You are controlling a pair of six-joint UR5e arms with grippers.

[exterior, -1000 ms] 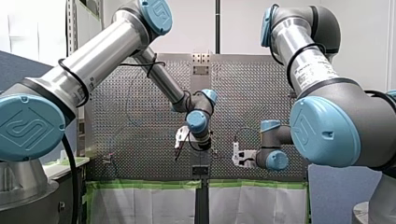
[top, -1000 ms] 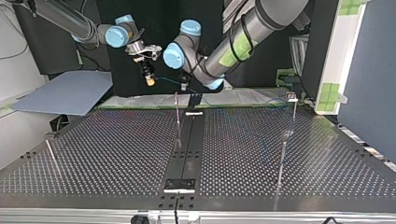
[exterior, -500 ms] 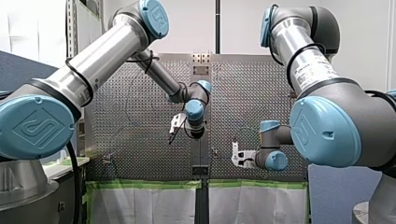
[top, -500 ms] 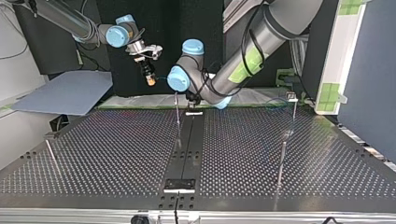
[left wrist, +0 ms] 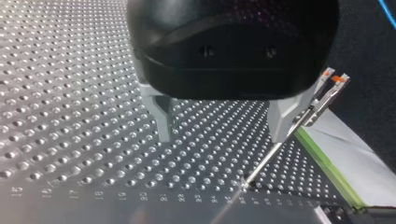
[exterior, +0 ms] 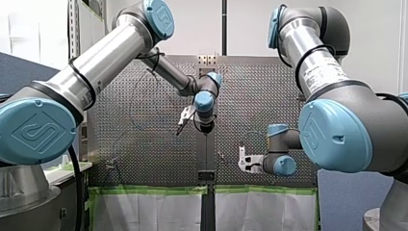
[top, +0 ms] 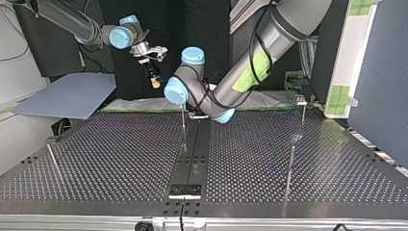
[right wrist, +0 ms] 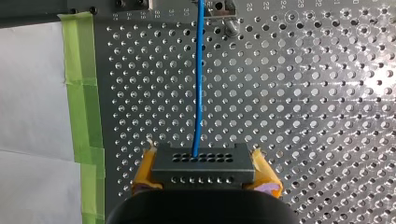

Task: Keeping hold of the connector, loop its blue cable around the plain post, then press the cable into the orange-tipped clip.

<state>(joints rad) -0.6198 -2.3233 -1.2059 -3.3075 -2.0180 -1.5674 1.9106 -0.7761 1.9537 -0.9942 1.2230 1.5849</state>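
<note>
In the right wrist view my right gripper (right wrist: 203,179) is shut, its yellow pads (right wrist: 145,170) clamping a dark grey connector (right wrist: 203,165) with rows of holes. A blue cable (right wrist: 200,84) runs straight ahead from the connector over the perforated plate. In the left wrist view my left gripper (left wrist: 219,126) is open, with nothing between its metal fingers (left wrist: 161,114). An orange-tipped clip (left wrist: 334,81) on a thin rod stands just beside one finger. In the top view my right gripper (top: 154,79) hangs at the back left, and my left arm's wrist (top: 175,91) sits low by the middle rod (top: 183,125).
Plain thin posts stand at the top view's right (top: 291,163) and left (top: 54,161). A further clip (top: 299,99) tops a rod at the back right. A black strip (top: 195,154) runs down the table's middle. Green tape (right wrist: 81,93) edges the plate.
My left arm's wrist has swung forward by the middle rod in the top view, and upward in the front view. My right arm has stayed still with the connector.
</note>
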